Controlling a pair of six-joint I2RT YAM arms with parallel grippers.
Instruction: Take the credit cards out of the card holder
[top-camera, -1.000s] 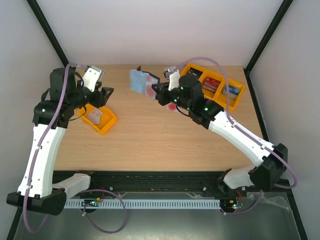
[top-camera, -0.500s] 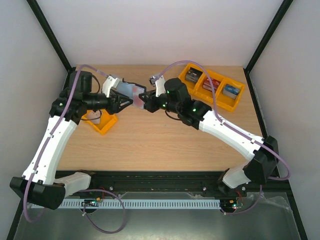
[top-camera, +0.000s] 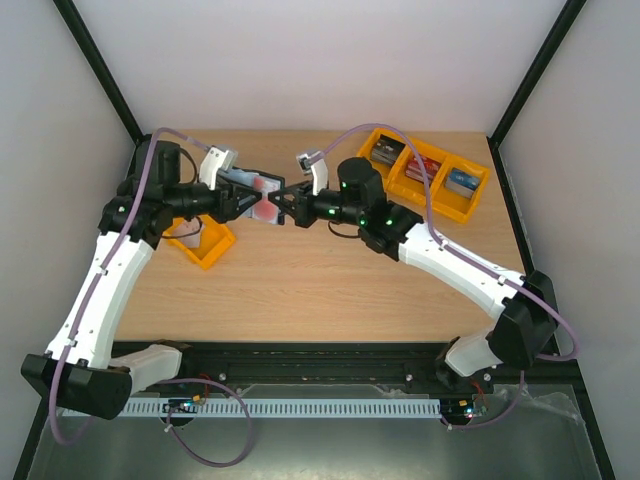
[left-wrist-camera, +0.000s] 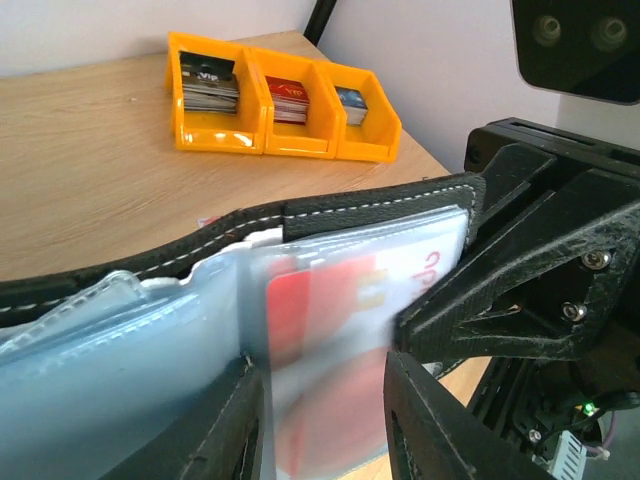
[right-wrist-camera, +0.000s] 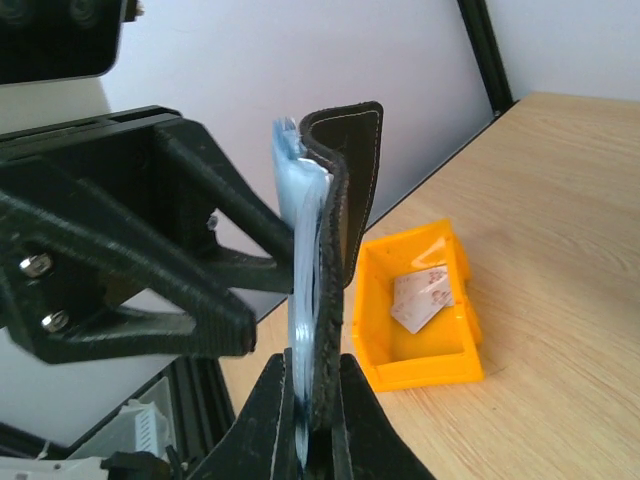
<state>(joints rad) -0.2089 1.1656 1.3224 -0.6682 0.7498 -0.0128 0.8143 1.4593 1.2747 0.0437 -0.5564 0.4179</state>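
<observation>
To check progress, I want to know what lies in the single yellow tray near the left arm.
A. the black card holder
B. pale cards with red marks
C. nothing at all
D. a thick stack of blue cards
B: the right wrist view shows pale cards with red marks lying inside the single yellow tray, while the black card holder stands up above the table.
</observation>
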